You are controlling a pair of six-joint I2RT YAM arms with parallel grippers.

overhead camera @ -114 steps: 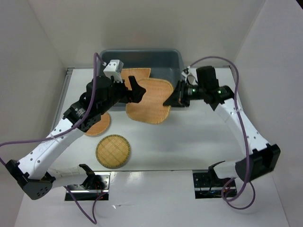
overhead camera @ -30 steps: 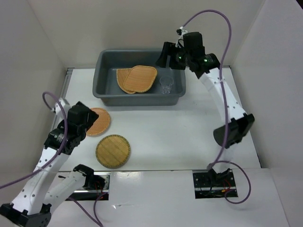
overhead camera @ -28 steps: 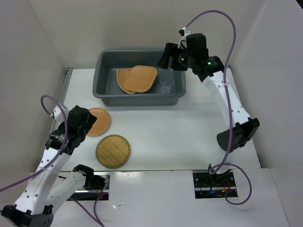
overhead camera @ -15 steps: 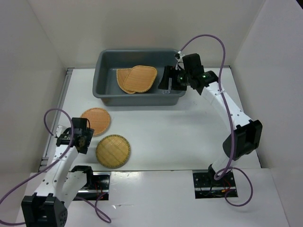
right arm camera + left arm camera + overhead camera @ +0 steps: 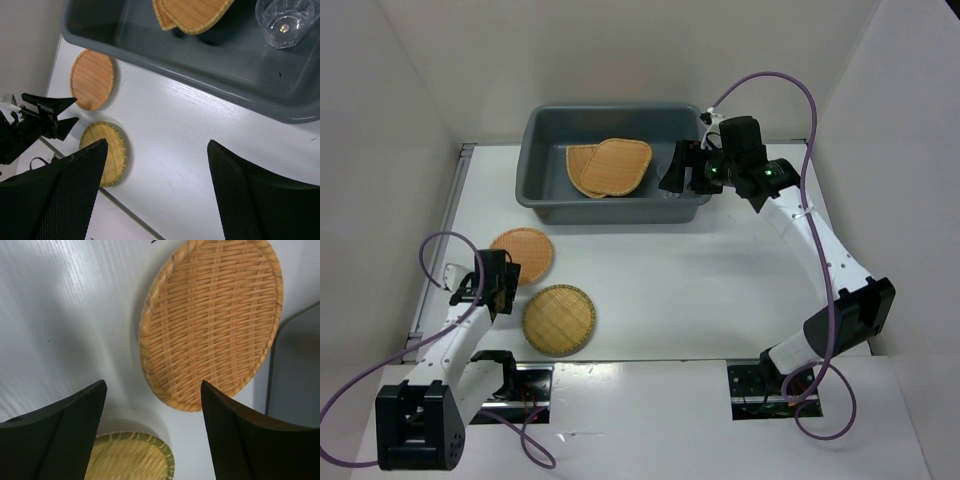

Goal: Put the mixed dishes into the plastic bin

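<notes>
The dark grey plastic bin (image 5: 533,192) stands at the back of the table. Inside it a fan-shaped wicker tray (image 5: 580,166) lies under a rounded square one (image 5: 620,164), and a clear glass cup (image 5: 285,21) stands at the right end. Two round trays lie on the table: an orange one (image 5: 527,254) and a green-rimmed one (image 5: 559,320). My left gripper (image 5: 504,284) is open low over the gap between the two round trays (image 5: 212,322) (image 5: 131,458), holding nothing. My right gripper (image 5: 678,170) is open and empty above the bin's right front corner, hiding the cup from above.
White walls close in the table on the left, back and right. The bin's front wall (image 5: 200,70) runs beneath my right wrist, and its edge (image 5: 295,370) shows just beyond the orange tray. Purple cables loop off both arms.
My left arm has pulled back and dropped low beside the round trays. My right arm has shifted slightly back over the bin's right front corner. The left gripper stayed open and the right one opened.
</notes>
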